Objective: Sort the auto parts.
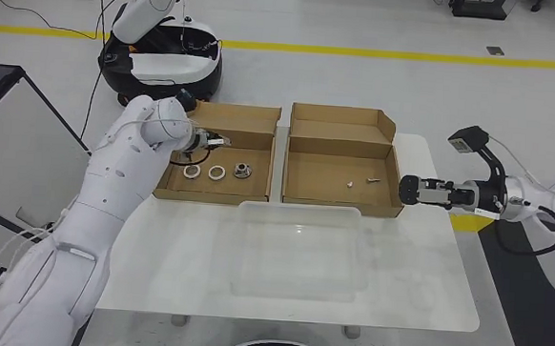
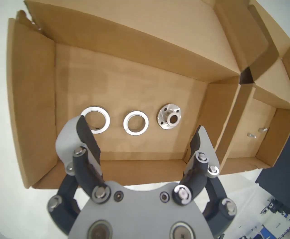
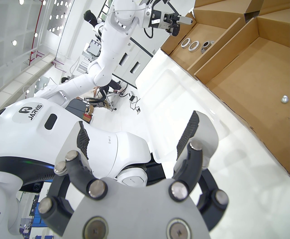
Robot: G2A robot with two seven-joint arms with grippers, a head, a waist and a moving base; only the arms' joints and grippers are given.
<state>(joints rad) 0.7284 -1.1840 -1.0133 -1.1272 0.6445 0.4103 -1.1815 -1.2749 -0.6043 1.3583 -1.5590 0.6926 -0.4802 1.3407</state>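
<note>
The left gripper [image 2: 140,126] is spread wide and holds nothing. It hangs over the left cardboard box [image 2: 136,45], about midway across that box. Below it, on the box floor, three metal parts lie in a row, apart from one another: a flat ring [image 2: 108,118] under the tip of one finger [image 2: 86,133], a second ring [image 2: 147,123] about midway between the fingertips, and a flanged hub [image 2: 168,118] with its collar pointing up, nearer the other finger. None of them touches the gripper.

The right gripper [image 3: 137,122] is also open wide and empty. In the top view it sits at the table's [image 1: 424,277] outer edge, just beside the side wall of the right cardboard box [image 1: 343,124].

The two boxes stand side by side at the far side of the table, a narrow gap between their walls, lids folded back. The right box holds two small bolts [image 1: 351,185] [image 1: 373,177], close together near its outer side. A clear plastic tray [image 1: 299,210] lies in front of the boxes, just beside their near walls.
</note>
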